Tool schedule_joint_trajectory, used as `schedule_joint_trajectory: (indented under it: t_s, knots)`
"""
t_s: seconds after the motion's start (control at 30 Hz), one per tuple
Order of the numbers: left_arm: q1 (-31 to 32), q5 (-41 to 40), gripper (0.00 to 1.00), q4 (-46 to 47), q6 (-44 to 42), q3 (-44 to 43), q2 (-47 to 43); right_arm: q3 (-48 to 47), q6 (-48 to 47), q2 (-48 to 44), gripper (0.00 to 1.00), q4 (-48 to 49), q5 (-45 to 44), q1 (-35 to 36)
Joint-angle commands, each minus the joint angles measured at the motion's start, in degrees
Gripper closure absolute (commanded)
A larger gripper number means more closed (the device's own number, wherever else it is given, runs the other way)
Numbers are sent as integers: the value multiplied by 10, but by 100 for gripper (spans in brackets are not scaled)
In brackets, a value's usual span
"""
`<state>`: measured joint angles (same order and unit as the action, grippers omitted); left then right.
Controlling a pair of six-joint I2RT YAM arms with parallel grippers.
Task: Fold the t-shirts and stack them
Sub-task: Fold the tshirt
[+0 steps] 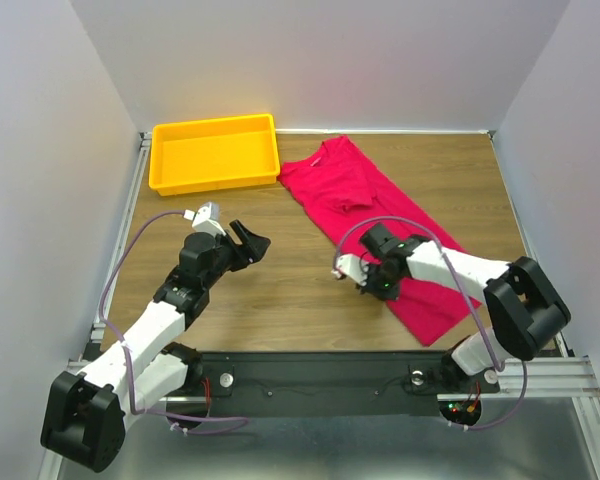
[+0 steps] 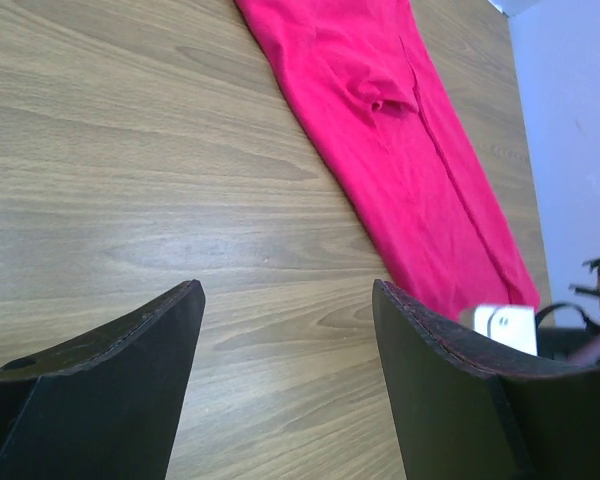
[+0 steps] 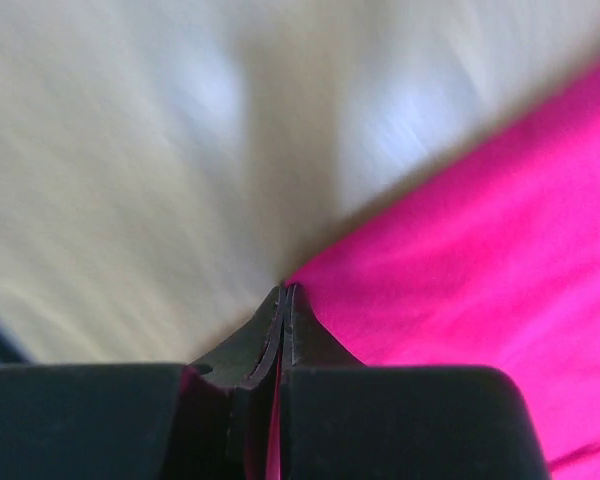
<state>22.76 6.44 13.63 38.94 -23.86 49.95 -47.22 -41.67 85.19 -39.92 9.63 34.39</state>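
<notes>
One crimson-pink t-shirt (image 1: 355, 185) lies flat as a long folded strip, running from beside the tray toward the near right. My right gripper (image 1: 368, 282) is down at the strip's left edge. In the right wrist view its tips (image 3: 285, 290) meet on the edge of the t-shirt (image 3: 480, 230), and pink cloth shows between the fingers. My left gripper (image 1: 252, 240) hovers left of centre over bare wood, well apart from the cloth. It stands open (image 2: 287, 290) with nothing between its fingers. The t-shirt (image 2: 400, 150) lies ahead of it to the right.
A yellow plastic tray (image 1: 215, 182) stands at the back left, touching the shirt's top corner. White walls close in the wooden table on three sides. The right arm's white wrist camera (image 2: 505, 325) shows at the left wrist view's right edge.
</notes>
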Motion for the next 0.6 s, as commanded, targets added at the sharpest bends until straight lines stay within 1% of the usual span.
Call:
schedule_joint_trajectory:
  t_s: [0.0,0.07,0.1,0.13,0.2,0.23,0.33,0.37,0.47,0.53,0.57]
  knots:
    - [-2,-9,21,5,7,-1,-22,-55,46,46,99,-16,84,90]
    - [-2,-11,21,4,9,1,-27,-80,70,76,99,-7,88,112]
    - [-2,-9,21,3,11,2,-27,-113,101,113,99,5,91,120]
    - [-1,-10,21,1,11,1,-28,-130,117,130,99,10,94,129]
    - [-1,-9,21,-5,10,-2,-30,-166,145,167,99,20,101,133]
    - [-1,-11,21,-11,8,-2,-32,-199,173,198,99,25,105,135]
    - [-2,-14,21,-12,5,-1,-38,-249,220,239,99,45,116,139]
    - [-1,-15,21,-13,3,-1,-37,-285,234,261,99,49,120,142]
    - [-1,-10,21,-13,-3,-4,-32,-338,265,305,99,51,150,150]
    - [-1,-7,21,-12,-7,-8,-28,-367,269,314,99,47,169,156]
    - [-2,-7,21,-13,-12,-11,-27,-371,268,310,97,44,168,156]
